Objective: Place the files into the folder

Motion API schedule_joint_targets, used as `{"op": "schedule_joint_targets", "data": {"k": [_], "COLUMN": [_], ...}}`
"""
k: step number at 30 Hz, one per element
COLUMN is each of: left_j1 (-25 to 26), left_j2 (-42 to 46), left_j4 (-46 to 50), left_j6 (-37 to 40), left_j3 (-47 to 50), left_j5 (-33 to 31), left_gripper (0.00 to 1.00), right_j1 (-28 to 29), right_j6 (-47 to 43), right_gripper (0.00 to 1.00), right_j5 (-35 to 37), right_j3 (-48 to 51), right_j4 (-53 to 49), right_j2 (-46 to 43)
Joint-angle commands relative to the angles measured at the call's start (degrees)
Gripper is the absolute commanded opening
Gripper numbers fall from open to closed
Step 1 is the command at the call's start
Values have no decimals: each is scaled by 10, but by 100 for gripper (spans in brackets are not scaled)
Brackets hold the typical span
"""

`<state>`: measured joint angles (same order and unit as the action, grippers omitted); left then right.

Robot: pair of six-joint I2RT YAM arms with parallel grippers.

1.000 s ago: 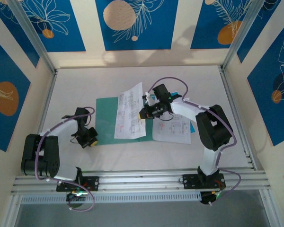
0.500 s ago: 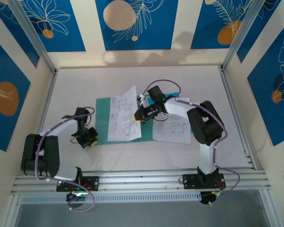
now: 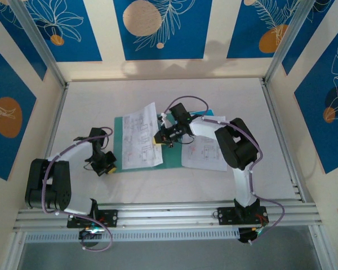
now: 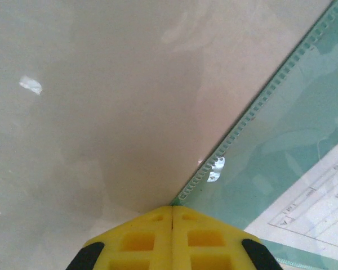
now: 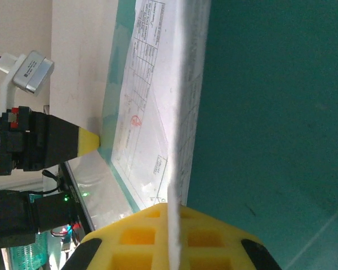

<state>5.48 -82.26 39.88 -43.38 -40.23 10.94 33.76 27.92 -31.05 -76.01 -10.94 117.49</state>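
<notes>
The right gripper (image 3: 158, 138) was found clamped on the edge of a printed sheet (image 3: 136, 138), which was held over the green folder (image 3: 118, 135), apparently for laying inside. The left gripper (image 3: 107, 167) was closed, its tips set at the folder's near-left corner, judged to steady it. A second sheet (image 3: 205, 153) lay at the folder's right side, and open table (image 3: 101, 101) was noted beyond the far edge.

The folder (image 4: 304, 112) looks like smooth glossy teal plastic with a punched edge strip, and the printed sheet (image 5: 152, 107) on it is thin matt paper. The table (image 4: 90, 112) is smooth off-white with a soft sheen; the fingers (image 5: 129, 242) of the right gripper (image 5: 169, 208) are matt yellow plastic.
</notes>
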Motion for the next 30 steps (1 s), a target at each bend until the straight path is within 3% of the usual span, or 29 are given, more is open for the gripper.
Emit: {"op": "schedule_joint_targets", "data": {"k": [1,30], "left_j1": [-5,-5], "left_j2": [-11,-8], "left_j4": [1,4], "left_j6": [7,15], "left_j3": [3,-8], "left_j5": [-3,-1], "left_gripper": [0,0], "right_j1": [6,35], "right_j6": [22,56], "right_gripper": [0,0], "right_j5": [-5,-5], "right_j3": [-19,-28], "right_j4": [15,39], "right_j2": [16,52]}}
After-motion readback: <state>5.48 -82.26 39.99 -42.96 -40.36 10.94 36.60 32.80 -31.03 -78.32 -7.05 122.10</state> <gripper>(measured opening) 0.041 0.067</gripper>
